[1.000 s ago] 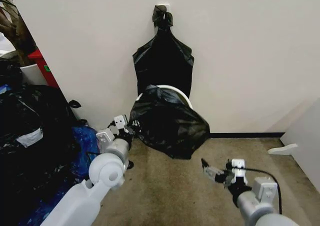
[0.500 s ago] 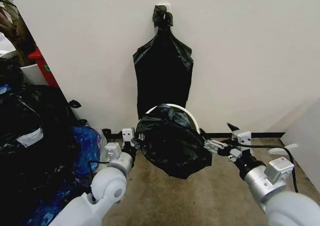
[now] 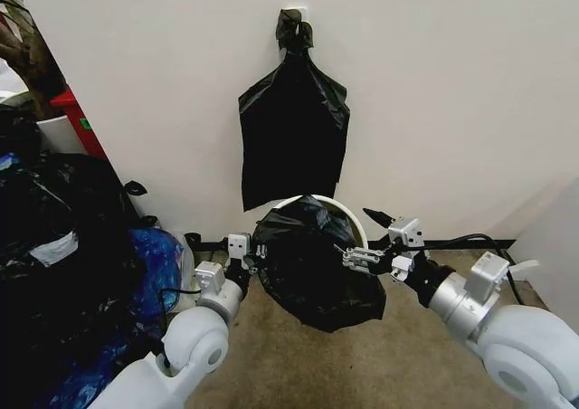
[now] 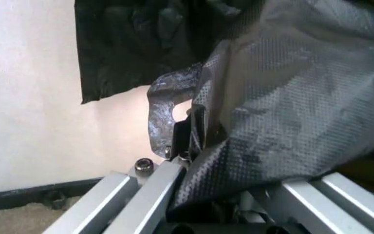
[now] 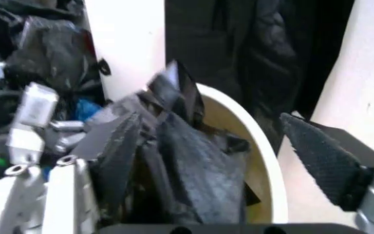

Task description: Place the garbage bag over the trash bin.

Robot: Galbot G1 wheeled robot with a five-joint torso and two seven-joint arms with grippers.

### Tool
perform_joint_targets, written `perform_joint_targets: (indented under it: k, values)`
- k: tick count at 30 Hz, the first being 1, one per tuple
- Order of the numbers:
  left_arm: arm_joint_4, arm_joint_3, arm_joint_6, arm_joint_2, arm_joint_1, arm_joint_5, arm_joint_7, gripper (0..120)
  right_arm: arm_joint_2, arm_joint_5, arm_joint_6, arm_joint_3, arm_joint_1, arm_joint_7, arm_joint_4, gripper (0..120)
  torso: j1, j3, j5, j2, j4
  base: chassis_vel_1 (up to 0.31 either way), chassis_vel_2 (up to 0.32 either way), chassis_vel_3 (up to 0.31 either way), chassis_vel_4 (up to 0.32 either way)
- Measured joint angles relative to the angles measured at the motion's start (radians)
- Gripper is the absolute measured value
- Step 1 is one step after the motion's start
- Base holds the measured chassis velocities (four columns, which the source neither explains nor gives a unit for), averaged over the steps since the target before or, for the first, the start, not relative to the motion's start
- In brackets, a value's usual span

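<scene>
Garbage bag (image 3: pixel 317 269) held by left gripper (image 3: pixel 242 262), clamped on its edge, not yet by open right gripper (image 3: pixel 366 246), spread open, covering the trash bin (image 3: pixel 348 216) except its far rim

Head view: even, soft indoor light, wall (image 3: pixel 452 92) bright, no hard shadows. Faint shadow on wall just beside hanging black bag (image 3: pixel 292 137). Black film of garbage bag (image 3: pixel 317 269) shows dull sheen, detail lost in folds. Dark heap (image 3: pixel 54 246) at left underexposed. Left wrist view: near film sharp, grain visible, far wall soft. Right wrist view: motion blur throughout, edges smeared.
</scene>
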Motion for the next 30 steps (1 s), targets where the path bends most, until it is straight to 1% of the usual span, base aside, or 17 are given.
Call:
perform_joint_targets:
  k: [1, 2, 5, 6, 7, 8, 10, 11, 15, 16, 19, 20, 21, 26, 30]
  values:
    - [-0.003, -0.001, -0.001, 0.000, 0.002, 0.001, 0.001, 1, -0.002, -0.001, -0.005, -0.001, -0.002, -0.003, -0.002, 72, 0.000, 0.000, 0.0000, 0.000, -0.0001, 0.000, 0.000, 0.000, 0.000]
    - [-0.003, -0.001, -0.001, 0.000, 0.002, 0.001, 0.001, 1, -0.002, -0.001, -0.005, -0.001, -0.002, -0.003, -0.002, 72, 0.000, 0.000, 0.0000, 0.000, -0.0001, 0.000, 0.000, 0.000, 0.000]
    - [-0.007, -0.003, -0.001, 0.000, 0.005, 0.002, 0.001, 1, -0.007, 0.003, -0.019, -0.001, -0.017, -0.013, -0.002, 58, 0.000, 0.000, -0.0001, 0.000, -0.0003, 0.000, 0.000, 0.000, 0.000]
    - [-0.008, -0.003, -0.001, 0.000, 0.005, 0.002, 0.001, 1, -0.008, 0.003, -0.022, -0.002, -0.020, -0.017, -0.002, 57, 0.000, 0.000, -0.0001, 0.000, -0.0002, 0.000, 0.000, 0.000, 0.000]
    - [-0.009, -0.003, -0.001, -0.002, 0.005, 0.002, 0.001, 1, -0.010, 0.004, -0.025, -0.004, -0.026, -0.024, -0.002, 51, 0.000, 0.000, -0.0001, 0.000, -0.0002, 0.000, 0.000, 0.000, 0.000]
    - [-0.009, -0.003, -0.001, -0.002, 0.005, 0.002, 0.001, 1, -0.010, 0.004, -0.025, -0.004, -0.026, -0.024, -0.002, 51, 0.000, 0.000, -0.0001, 0.000, -0.0002, 0.000, 0.000, 0.000, 0.000]
    - [-0.011, -0.003, -0.001, -0.003, 0.006, 0.002, 0.001, 1, -0.011, 0.004, -0.027, -0.006, -0.031, -0.028, -0.004, 43, 0.000, 0.000, -0.0001, 0.000, -0.0002, 0.000, 0.000, 0.000, 0.000]
    - [-0.014, -0.004, -0.001, -0.004, 0.008, 0.003, 0.001, 1, -0.011, 0.003, -0.027, -0.008, -0.032, -0.030, -0.008, 37, 0.000, 0.000, -0.0001, 0.000, -0.0003, 0.000, 0.000, 0.000, 0.000]
    - [-0.020, -0.005, -0.005, -0.005, 0.022, 0.011, 0.009, 1, -0.012, -0.002, -0.026, -0.013, -0.022, -0.033, -0.031, 20, 0.000, 0.000, -0.0001, 0.000, -0.0001, 0.000, 0.000, 0.000, 0.000]
    - [-0.020, -0.005, -0.005, -0.005, 0.022, 0.011, 0.009, 1, -0.012, -0.002, -0.026, -0.013, -0.022, -0.033, -0.031, 20, 0.000, 0.000, -0.0001, 0.000, -0.0001, 0.000, 0.000, 0.000, 0.000]
    - [-0.023, -0.007, -0.010, -0.004, 0.029, 0.012, 0.014, 1, -0.011, -0.009, -0.021, -0.015, -0.021, -0.032, -0.038, 7, 0.000, 0.000, -0.0001, 0.000, -0.0001, 0.000, 0.000, 0.000, 0.000]
    - [-0.025, -0.008, -0.012, -0.004, 0.030, 0.013, 0.015, 1, -0.011, -0.010, -0.019, -0.016, -0.021, -0.032, -0.040, 5, 0.000, 0.000, -0.0001, 0.000, -0.0001, 0.000, 0.000, 0.000, 0.000]
    - [-0.026, -0.008, -0.013, -0.004, 0.031, 0.013, 0.016, 1, -0.010, -0.011, -0.018, -0.017, -0.021, -0.032, -0.041, 0, 0.000, 0.000, -0.0001, 0.000, -0.0001, 0.000, 0.000, 0.000, 0.000]
    - [-0.026, -0.009, -0.015, -0.004, 0.035, 0.018, 0.022, 1, -0.003, -0.012, -0.009, -0.016, -0.022, -0.022, -0.041, 0, 0.000, 0.000, -0.0001, 0.000, -0.0001, 0.000, 0.000, 0.000, 0.000]
    - [-0.007, -0.009, -0.018, -0.005, 0.042, 0.049, 0.037, 1, 0.002, -0.001, -0.003, 0.001, -0.009, 0.007, -0.014, 0, 0.000, 0.000, -0.0002, 0.000, -0.0002, 0.000, 0.000, 0.000, 0.000]
